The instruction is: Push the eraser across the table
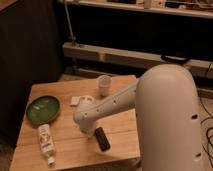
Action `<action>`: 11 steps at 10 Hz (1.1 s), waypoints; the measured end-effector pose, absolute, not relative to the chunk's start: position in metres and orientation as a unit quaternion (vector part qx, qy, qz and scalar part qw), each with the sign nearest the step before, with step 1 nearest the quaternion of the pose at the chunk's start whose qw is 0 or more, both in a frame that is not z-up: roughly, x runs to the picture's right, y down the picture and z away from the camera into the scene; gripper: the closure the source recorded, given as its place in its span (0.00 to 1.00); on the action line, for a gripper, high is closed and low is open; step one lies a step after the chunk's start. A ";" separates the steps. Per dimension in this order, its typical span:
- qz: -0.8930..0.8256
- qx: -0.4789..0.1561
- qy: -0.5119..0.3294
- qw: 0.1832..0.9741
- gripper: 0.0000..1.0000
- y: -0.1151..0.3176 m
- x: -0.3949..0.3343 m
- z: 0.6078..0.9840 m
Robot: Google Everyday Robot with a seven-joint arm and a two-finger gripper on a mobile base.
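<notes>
Camera view: we find the hand [90,131] low over the counter [120,125], right beside the eraser [102,139] near the front edge; open or closed, we cannot tell. We judge the push hardly begun, with most travel outstanding

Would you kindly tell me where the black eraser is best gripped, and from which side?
I'd grip the eraser across its narrow middle, from above: it lies flat on the table, slanted, long and narrow. The gripper is beside its far end, low over the table.
</notes>
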State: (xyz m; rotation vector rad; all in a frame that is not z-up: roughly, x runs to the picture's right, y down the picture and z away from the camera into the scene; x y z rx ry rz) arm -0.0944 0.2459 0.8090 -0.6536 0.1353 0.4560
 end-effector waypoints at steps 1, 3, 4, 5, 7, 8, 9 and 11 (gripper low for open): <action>0.223 -0.317 0.067 0.919 0.98 0.245 -0.094 0.810; 0.228 -0.318 0.060 0.918 0.90 0.244 -0.091 0.808; 0.241 -0.321 0.062 0.914 0.95 0.246 -0.080 0.806; 0.259 -0.322 0.070 0.908 0.99 0.246 -0.070 0.805; 0.284 -0.322 0.089 0.899 1.00 0.252 -0.043 0.802; 0.292 -0.318 0.096 0.897 1.00 0.254 -0.030 0.800; 0.297 -0.311 0.103 0.897 0.98 0.256 -0.020 0.800; 0.295 -0.301 0.110 0.900 0.93 0.256 -0.013 0.799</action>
